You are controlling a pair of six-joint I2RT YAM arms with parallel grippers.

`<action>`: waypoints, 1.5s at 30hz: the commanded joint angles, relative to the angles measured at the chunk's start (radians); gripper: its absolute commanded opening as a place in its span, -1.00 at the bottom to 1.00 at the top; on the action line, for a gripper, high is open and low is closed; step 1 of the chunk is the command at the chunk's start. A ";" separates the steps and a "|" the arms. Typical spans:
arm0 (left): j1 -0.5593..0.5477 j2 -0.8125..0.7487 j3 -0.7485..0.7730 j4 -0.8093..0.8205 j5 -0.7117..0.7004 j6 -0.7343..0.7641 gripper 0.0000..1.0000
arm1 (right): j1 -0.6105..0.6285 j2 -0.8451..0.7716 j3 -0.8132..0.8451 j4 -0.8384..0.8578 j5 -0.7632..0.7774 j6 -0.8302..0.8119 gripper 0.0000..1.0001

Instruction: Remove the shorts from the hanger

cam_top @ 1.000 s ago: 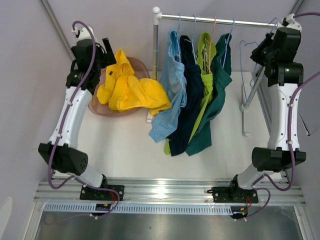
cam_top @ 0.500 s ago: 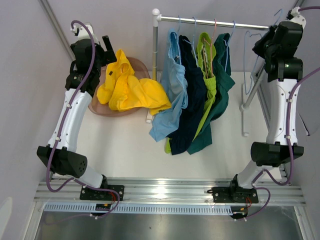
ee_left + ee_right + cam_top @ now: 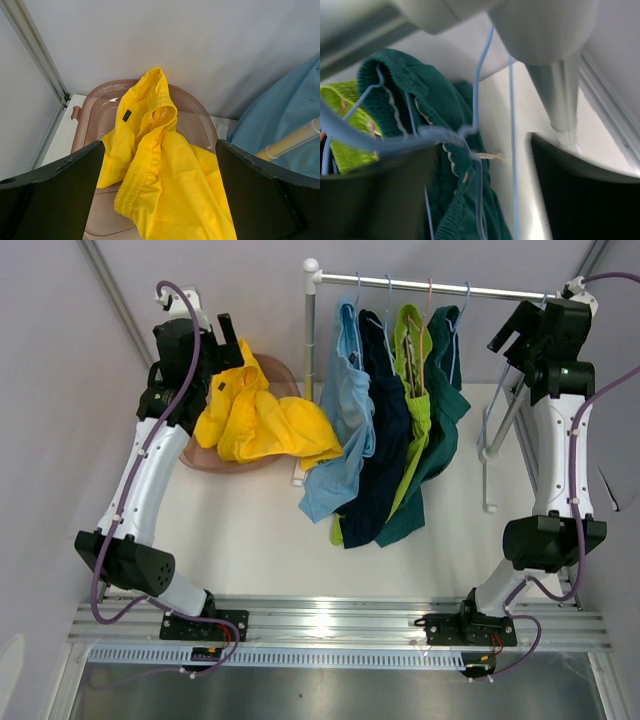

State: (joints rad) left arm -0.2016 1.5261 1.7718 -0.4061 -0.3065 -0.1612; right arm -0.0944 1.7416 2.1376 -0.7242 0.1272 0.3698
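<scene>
On the rail (image 3: 400,282) hang the light blue shorts (image 3: 345,410), the navy shorts (image 3: 385,440), the lime green shorts (image 3: 415,390) and the dark teal shorts (image 3: 440,430). The bright yellow shorts (image 3: 260,420) lie heaped in a brown basin (image 3: 195,455). My left gripper (image 3: 222,340) hovers open above them, the yellow cloth (image 3: 160,165) below its spread fingers (image 3: 55,195). My right gripper (image 3: 507,328) is open at the rail's right end. A blurred, bare blue wire hanger (image 3: 395,142) crosses between its fingers (image 3: 585,195), ungripped, with the teal shorts (image 3: 435,115) behind.
The rack's white post (image 3: 311,340) stands between the basin and the hanging shorts, and its grey slanted leg (image 3: 505,415) runs down under my right gripper. Walls close in at the back and on both sides. The basin's rim (image 3: 95,115) lies against the back-left corner.
My right gripper has opened and let go of the bare blue hanger, and has come down slightly. My left gripper has shifted slightly right over the yellow shorts.
</scene>
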 commanded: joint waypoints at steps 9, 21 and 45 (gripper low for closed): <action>-0.047 -0.052 0.000 0.020 0.004 0.034 0.98 | -0.005 -0.304 -0.073 -0.055 0.164 -0.034 0.99; -0.070 -0.078 -0.026 0.055 0.021 0.040 0.98 | 0.136 -0.312 -0.120 0.068 -0.097 0.038 0.94; -0.073 -0.083 -0.061 0.081 0.038 0.060 0.99 | 0.217 -0.088 -0.153 0.147 -0.055 0.029 -0.29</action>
State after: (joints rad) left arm -0.2676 1.4696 1.7130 -0.3611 -0.2836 -0.1116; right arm 0.1188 1.6421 1.9934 -0.6113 0.0662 0.4088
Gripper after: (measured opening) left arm 0.993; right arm 0.380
